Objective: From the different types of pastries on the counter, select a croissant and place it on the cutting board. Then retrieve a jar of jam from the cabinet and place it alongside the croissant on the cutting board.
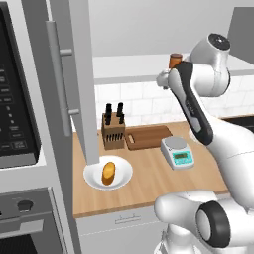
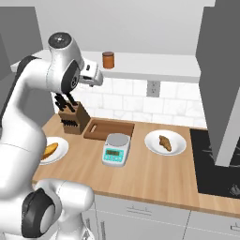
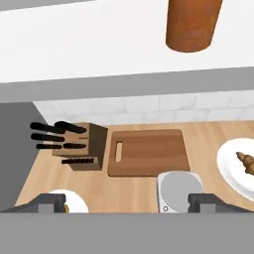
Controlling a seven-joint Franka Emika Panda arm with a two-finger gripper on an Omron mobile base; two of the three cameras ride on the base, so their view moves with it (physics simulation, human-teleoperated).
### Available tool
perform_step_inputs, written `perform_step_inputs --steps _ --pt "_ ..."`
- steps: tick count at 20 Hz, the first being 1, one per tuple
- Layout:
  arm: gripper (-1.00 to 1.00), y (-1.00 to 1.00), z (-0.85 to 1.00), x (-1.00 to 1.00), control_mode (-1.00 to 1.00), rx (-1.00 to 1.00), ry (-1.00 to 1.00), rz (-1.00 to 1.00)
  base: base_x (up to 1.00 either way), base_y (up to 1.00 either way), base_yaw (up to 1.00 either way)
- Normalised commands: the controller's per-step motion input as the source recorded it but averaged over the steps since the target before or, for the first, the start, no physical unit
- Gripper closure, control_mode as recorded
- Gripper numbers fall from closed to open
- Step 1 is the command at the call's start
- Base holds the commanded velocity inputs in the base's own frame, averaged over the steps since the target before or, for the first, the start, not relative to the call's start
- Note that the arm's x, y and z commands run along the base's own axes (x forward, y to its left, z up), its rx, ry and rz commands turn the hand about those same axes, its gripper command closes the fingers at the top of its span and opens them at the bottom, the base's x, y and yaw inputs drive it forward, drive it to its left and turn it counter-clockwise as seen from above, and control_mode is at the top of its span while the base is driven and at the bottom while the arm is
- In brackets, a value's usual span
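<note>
A: Wooden board (image 2: 108,129), mid-brown, lies bare on the counter (image 2: 154,173) against the tiled wall, its handle slot toward the knife block (image 2: 74,117) just beside it.

B: And the croissant (image 2: 165,143)?

A: On a white plate (image 2: 152,140), right of the board in the right base view, with the scale (image 2: 115,149) in front of the board. In the hand view it shows at the right edge, on its plate, apart from the board.

B: The other pastry?

A: An orange-yellow roll (image 1: 108,173) on a second white plate (image 1: 124,173), near the counter's front at the left, just under the lower edge of the open grey cabinet door (image 1: 79,74).

B: Where is the jar (image 2: 108,59)?

A: Upright on the pale cabinet shelf (image 2: 154,63), above the tiled wall. In the left base view it peeks out behind the arm's upper link. In the hand view it sits at the top, on the shelf, above the board.

B: The gripper (image 3: 127,202)?

A: Raised to about shelf height, short of the jar and not touching it. In the hand view its two dark tips stand far apart at the bottom, one over the roll's plate, one beside the scale, with nothing between them. So the fingers are spread and hold nothing.

B: Anything else on the counter?

A: A dark cooktop (image 2: 215,164) at the right end in the right base view, and a black-fronted microwave (image 1: 15,99) at the left in the left base view.
</note>
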Motion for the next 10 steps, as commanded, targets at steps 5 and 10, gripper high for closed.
perform_step_inputs --steps 5,10 --pt "-1.0 -0.01 -0.77 -0.86 -1.0 -0.01 -0.44 -0.02 0.0 0.0 0.0" --pt "-1.0 0.0 -0.65 -0.78 -1.0 -0.01 -0.35 -0.02 0.0 0.0 0.0"
